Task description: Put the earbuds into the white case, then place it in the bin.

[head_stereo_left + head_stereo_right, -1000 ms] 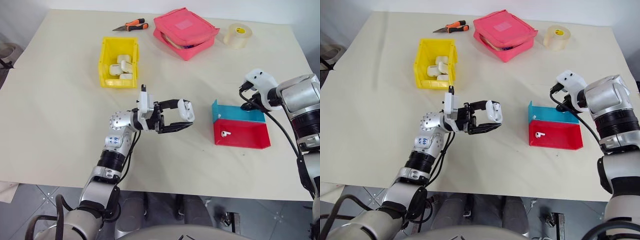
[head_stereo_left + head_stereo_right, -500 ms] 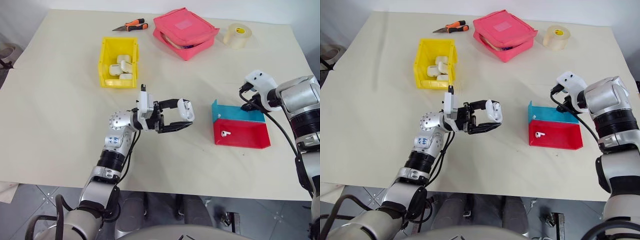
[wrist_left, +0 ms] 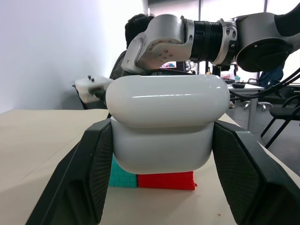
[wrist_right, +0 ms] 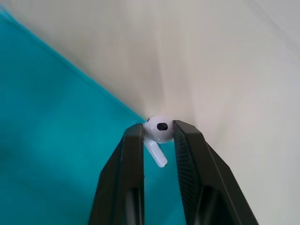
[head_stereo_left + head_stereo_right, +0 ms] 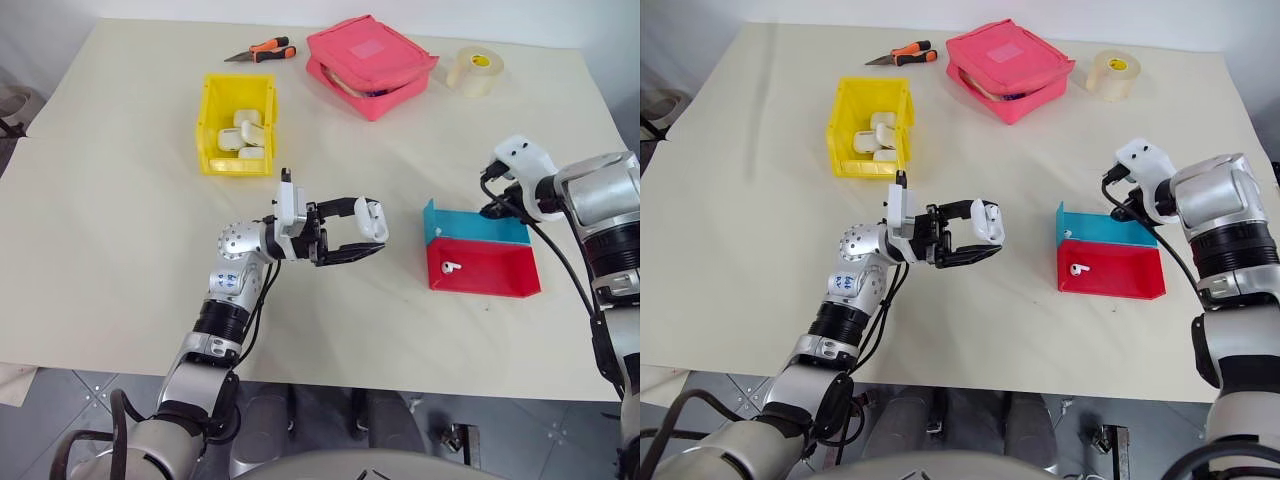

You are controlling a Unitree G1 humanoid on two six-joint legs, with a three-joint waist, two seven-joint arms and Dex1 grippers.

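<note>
Cream desk (image 5: 120,260) surface carries all items. Left pincer (image 5: 372,237) is clamped on the white case (image 5: 371,218), lid shut, held above mid-desk and pointing toward the desk's right edge. Right pincer (image 4: 157,136) is clamped on one earbud (image 4: 156,130) above the blue half of the tray (image 5: 478,262); the case lies leftward from it. A second earbud (image 5: 451,267) rests in the red half. The bin (image 5: 238,124) sits beyond the case, nearer the left arm. No legible writing.
</note>
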